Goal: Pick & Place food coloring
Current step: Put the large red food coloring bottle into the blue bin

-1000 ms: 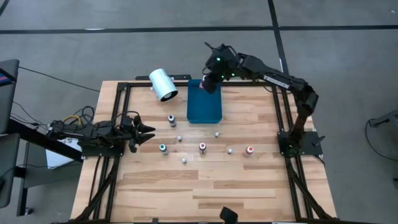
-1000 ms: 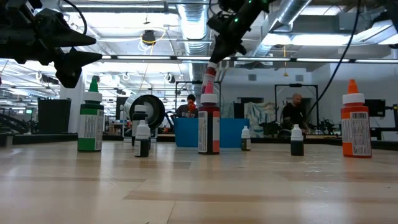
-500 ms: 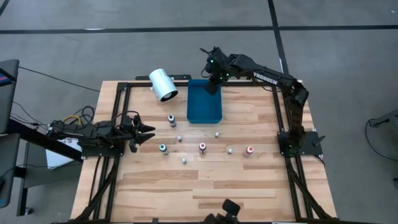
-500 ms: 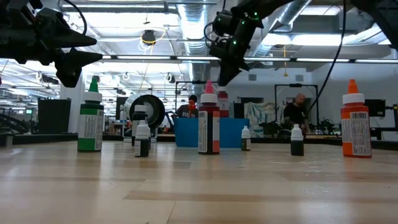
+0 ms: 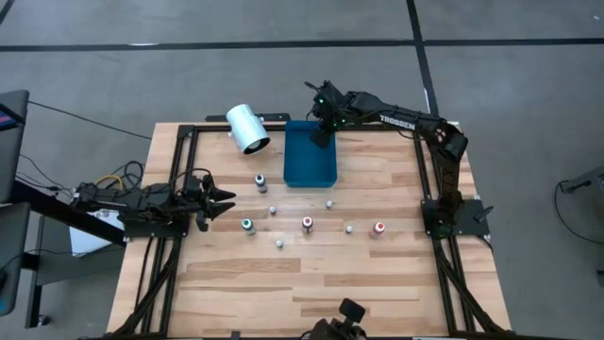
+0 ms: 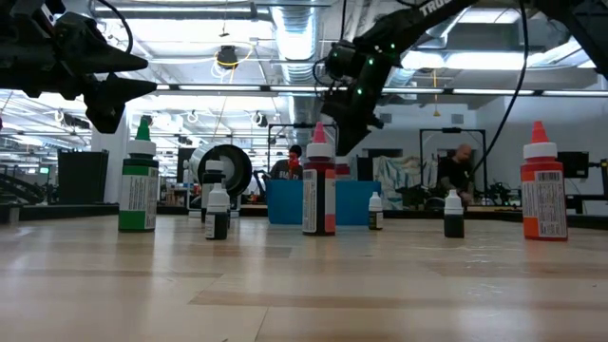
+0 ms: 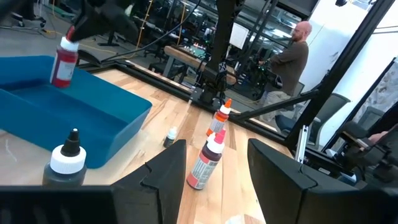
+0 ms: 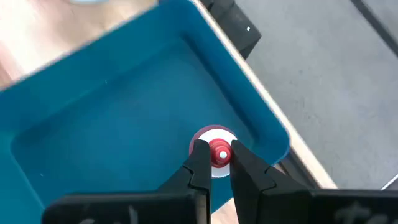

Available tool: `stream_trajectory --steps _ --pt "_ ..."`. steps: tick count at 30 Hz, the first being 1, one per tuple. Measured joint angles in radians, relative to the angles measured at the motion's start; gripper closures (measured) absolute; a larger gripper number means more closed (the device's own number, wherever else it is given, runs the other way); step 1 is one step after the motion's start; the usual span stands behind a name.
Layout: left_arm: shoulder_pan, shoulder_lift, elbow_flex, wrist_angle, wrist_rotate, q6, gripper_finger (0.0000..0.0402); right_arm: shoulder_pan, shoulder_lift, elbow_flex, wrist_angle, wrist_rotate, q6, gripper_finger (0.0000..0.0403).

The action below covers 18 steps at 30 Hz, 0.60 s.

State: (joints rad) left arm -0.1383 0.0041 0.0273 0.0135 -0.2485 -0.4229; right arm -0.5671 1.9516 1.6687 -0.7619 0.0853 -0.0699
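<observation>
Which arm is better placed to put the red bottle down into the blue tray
Right. The right gripper is shut on the red-capped bottle, hanging over the blue tray. The left gripper waits open at the table's left edge, away from the tray.

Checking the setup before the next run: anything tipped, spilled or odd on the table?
Only the white cylinder lies on its side near the table's far edge by the blue tray. The bottles on the table stand upright; no spill shows.
</observation>
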Motion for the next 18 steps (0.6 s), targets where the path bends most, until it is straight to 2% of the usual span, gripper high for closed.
stream_trajectory --steps 8,18 --pt "0.0 0.0 0.0 0.0 0.0 0.0 0.0239 -0.013 0.0 -0.072 0.079 0.043 -0.002 0.0374" --pt "0.0 0.0 0.0 0.0 -0.001 0.0 0.0239 -0.032 0.018 -0.088 0.109 0.048 0.001 0.0366"
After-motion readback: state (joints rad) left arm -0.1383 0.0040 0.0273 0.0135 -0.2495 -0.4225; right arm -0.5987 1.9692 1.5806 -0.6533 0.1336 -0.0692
